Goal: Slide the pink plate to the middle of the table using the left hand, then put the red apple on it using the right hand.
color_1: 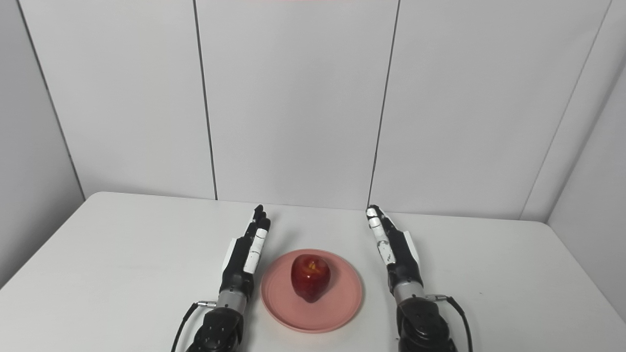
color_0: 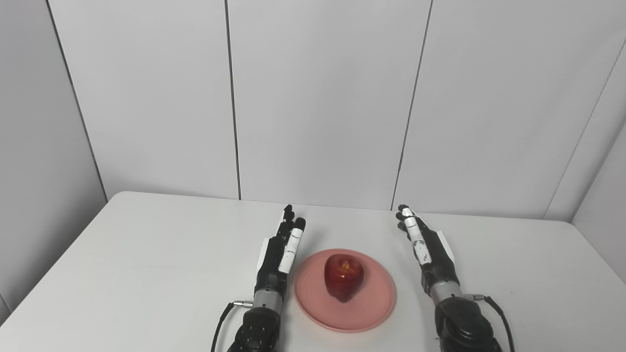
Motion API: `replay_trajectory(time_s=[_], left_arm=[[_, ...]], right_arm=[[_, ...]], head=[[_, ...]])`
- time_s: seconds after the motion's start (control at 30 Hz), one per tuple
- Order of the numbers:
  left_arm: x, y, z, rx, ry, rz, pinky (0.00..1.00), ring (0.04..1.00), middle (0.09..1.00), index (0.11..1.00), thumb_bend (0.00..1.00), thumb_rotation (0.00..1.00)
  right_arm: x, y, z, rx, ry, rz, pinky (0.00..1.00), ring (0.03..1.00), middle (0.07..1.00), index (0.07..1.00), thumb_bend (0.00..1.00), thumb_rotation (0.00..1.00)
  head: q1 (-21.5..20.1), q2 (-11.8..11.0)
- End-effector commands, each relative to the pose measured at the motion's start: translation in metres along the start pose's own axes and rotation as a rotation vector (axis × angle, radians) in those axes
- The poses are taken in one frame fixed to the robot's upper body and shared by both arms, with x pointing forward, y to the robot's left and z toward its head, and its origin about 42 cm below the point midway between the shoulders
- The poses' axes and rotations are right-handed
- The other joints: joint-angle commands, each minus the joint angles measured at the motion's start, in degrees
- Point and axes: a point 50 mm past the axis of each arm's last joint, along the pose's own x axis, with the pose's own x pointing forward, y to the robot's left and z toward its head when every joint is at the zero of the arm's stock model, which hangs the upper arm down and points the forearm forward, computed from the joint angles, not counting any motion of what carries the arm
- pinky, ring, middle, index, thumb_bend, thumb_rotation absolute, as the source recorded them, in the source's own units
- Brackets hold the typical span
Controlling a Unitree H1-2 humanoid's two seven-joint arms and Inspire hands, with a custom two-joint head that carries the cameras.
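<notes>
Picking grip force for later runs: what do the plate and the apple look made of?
Pink plate: probably matte plastic, with even colour and no glare. Red apple: glossy, waxy skin with highlights; real or plastic replica, I cannot tell.

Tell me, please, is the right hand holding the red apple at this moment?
No, the red apple sits on the pink plate, while the right hand is open beside the plate, holding nothing.

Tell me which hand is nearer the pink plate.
Left. The left hand lies right beside the pink plate's left rim; the right hand rests farther off to its right, with bare table between.
</notes>
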Motion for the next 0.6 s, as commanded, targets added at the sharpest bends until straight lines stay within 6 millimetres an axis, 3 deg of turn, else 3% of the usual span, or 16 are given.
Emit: replay_trajectory(time_s=[0.0,0.57], left_arm=[[-0.013,0.012,-0.017,0.055,0.050,0.027,1.00,1.000,1.000,0.983,0.80,1.00],[-0.009,0.031,-0.013,-0.040,0.117,0.022,1.00,1.000,1.000,0.993,0.89,1.00]], right_arm=[[0.007,0.006,0.019,0.068,-0.107,0.003,1.00,0.926,0.902,0.880,0.93,1.00],[-0.012,0.006,-0.026,0.119,-0.078,-0.066,1.00,0.975,0.943,0.937,0.89,1.00]], head=[[0.04,0.06],[-0.47,0.35]])
